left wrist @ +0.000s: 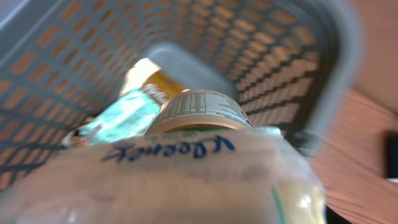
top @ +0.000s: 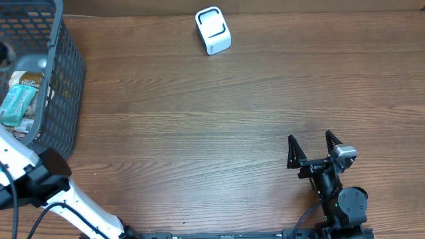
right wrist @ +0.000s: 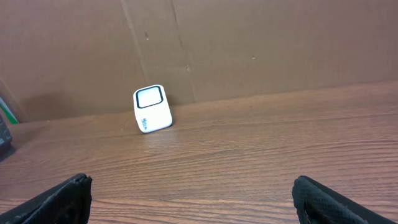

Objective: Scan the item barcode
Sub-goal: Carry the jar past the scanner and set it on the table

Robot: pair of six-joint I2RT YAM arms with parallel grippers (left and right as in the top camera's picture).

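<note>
Near edge of bench (top: 199, 133): right pincer (top: 309, 135) parked low, jaws spread wide, nothing between them. It faces the white barcode scanner (top: 213, 30) from well apart.

Left side: left arm (top: 40, 176) reaches up over the grey mesh basket (top: 66, 73). Left pincer is gripping a pack.

Left wrist view, blurred: a clear-wrapped pack with blue lettering (left wrist: 174, 174) fills the foreground, very close to the camera. Behind it are a can with a printed label (left wrist: 199, 112) and a teal packet (left wrist: 121, 118), then the basket wall.

Far edge: scanner stands alone, window up, nothing near it.

Progress, judged: early. All goods but the held pack lie inside the basket and no barcode faces the scanner. Left to do: carry the held pack across and show its barcode.
</note>
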